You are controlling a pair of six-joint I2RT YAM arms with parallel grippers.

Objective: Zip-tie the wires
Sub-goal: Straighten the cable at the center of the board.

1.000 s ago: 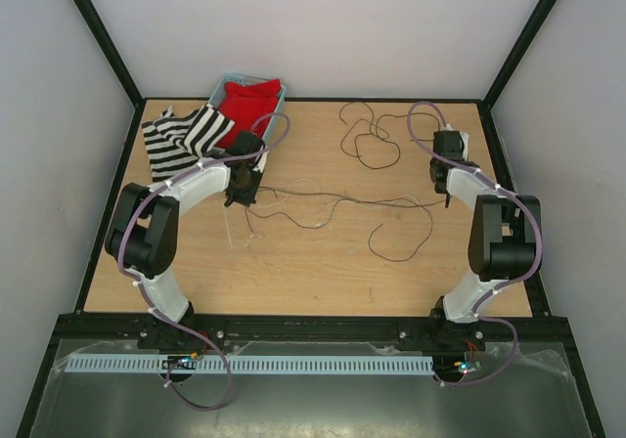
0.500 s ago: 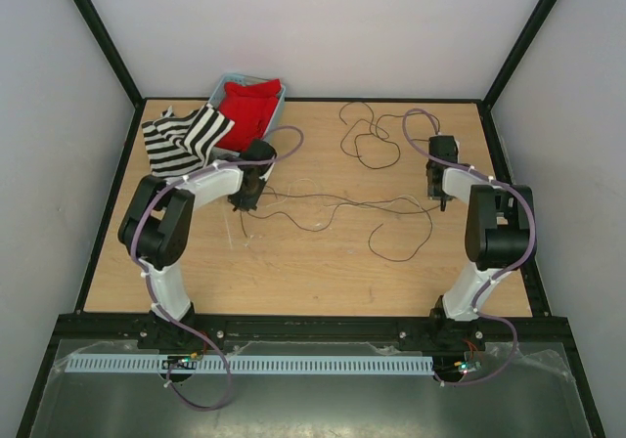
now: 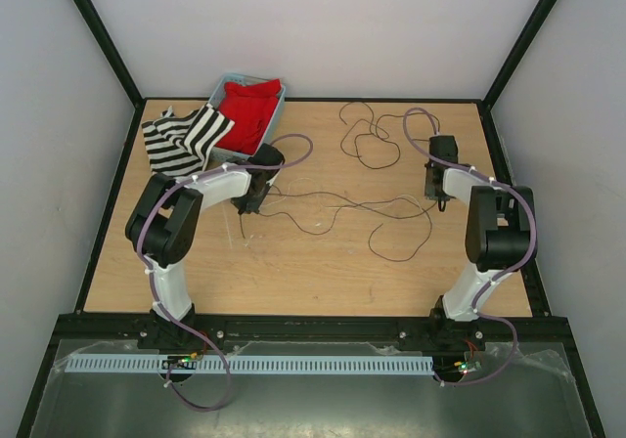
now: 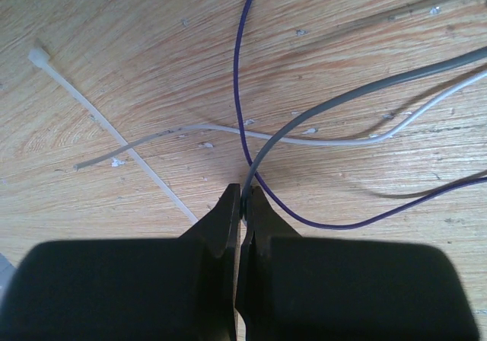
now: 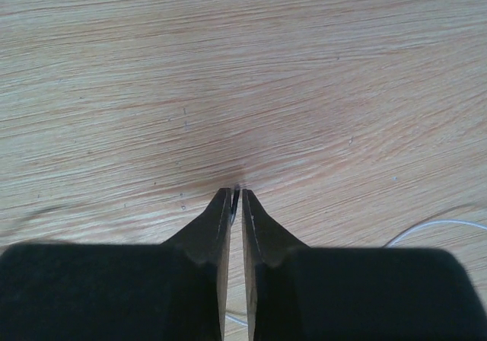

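The wires (image 3: 342, 201) are thin dark and pale strands stretched across the table between my two grippers, with loops hanging toward the front (image 3: 403, 245). My left gripper (image 3: 250, 203) is low over the table and shut on a grey wire (image 4: 319, 109) at its tips (image 4: 243, 202). A purple wire (image 4: 237, 74) and a white wire (image 4: 304, 138) cross just ahead of it. The zip tie (image 4: 114, 132), a white strip, lies flat on the wood just left of the left gripper and shows faintly from above (image 3: 235, 227). My right gripper (image 3: 437, 196) is almost fully shut, pinching a thin dark strand end at its tips (image 5: 237, 196).
A blue basket (image 3: 220, 88) with a red cloth (image 3: 250, 109) stands at the back left, beside a striped black-and-white cloth (image 3: 181, 137). More loose wire curls at the back centre (image 3: 367, 145). A pale strand (image 5: 437, 225) lies right of the right gripper.
The left arm has swung its elbow inward and its gripper has shifted slightly right, still low on the wires. The right gripper has moved a little toward the front.
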